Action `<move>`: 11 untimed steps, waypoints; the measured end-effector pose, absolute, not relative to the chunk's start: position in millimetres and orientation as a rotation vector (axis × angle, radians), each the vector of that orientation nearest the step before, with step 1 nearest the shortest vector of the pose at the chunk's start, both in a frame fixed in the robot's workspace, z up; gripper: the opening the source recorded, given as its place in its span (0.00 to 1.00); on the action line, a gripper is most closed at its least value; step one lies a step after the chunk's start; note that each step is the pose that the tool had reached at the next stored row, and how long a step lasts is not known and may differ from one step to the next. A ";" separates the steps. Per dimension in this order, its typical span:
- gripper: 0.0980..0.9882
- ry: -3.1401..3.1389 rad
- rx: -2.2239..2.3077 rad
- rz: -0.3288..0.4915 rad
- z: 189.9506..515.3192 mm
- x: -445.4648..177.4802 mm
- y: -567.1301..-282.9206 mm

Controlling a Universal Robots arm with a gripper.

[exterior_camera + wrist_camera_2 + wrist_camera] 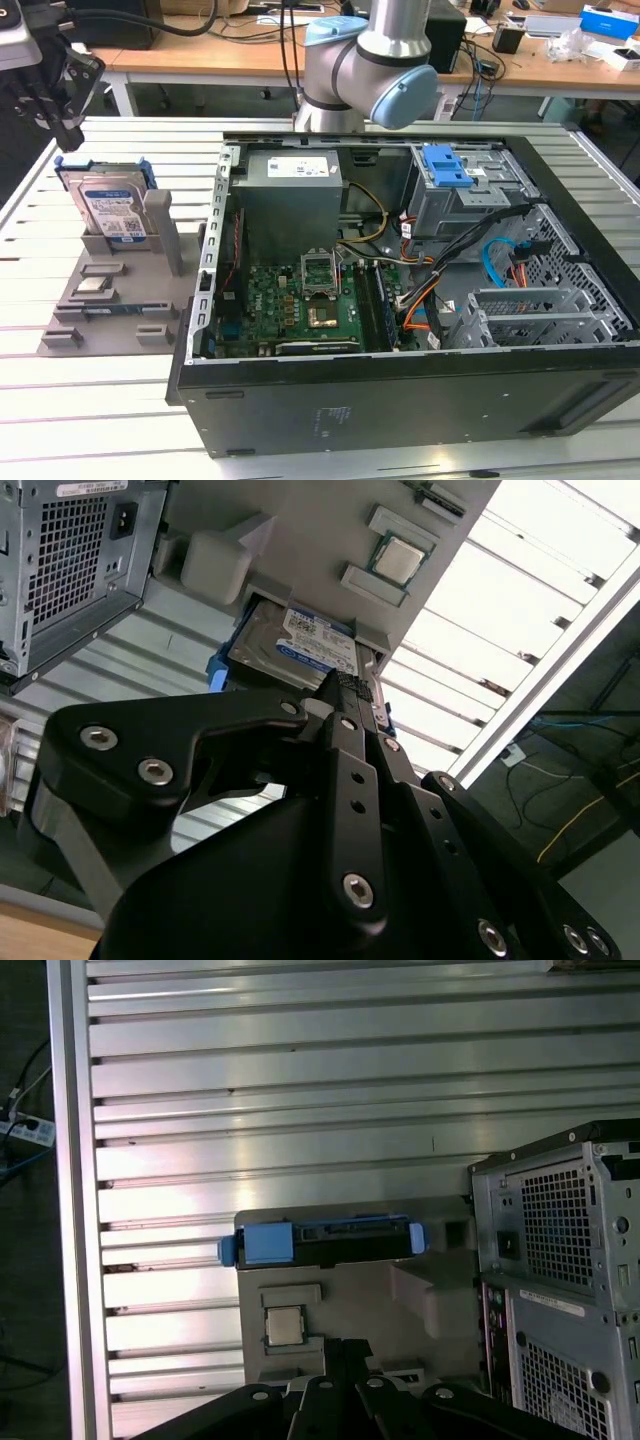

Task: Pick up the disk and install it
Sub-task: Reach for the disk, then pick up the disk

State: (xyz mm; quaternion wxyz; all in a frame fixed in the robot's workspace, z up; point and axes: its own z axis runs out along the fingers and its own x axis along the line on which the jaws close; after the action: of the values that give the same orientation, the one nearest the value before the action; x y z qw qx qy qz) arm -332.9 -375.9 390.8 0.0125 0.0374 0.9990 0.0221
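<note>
The disk [112, 212] stands on edge in a slot of a grey holder [110, 300] at the exterior view's left, silver with a blue-and-white label and a blue bracket around it. In the second wrist view the disk [295, 640] shows its label; in the first wrist view the disk [330, 1243] shows edge-on with its blue bracket. My black gripper [70, 140] hangs above the disk's upper corner, apart from it. Its fingers meet at the tip in both wrist views, gripper [345, 685] and gripper [345, 1345], shut on nothing.
An open computer case [400, 400] lies right of the holder, with a grey drive cage and blue latch [450, 165] at its far corner. A processor chip [284, 1326] rests on the holder. The slatted metal table [90, 420] ends close at the exterior view's left.
</note>
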 end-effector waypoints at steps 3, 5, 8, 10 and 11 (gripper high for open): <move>0.01 3.114 0.117 0.069 390.8 -333.1 -375.9; 0.01 3.114 0.117 0.069 390.8 -333.1 -375.8; 0.01 3.115 0.081 0.069 390.8 -333.2 -375.8; 0.01 3.117 0.018 0.070 390.8 -333.2 -375.9; 0.01 3.118 -0.004 0.070 390.8 -333.2 -375.8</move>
State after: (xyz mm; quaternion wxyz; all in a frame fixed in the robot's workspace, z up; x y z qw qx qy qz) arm -333.2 -375.8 390.8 0.0116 -0.0011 0.9997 0.0226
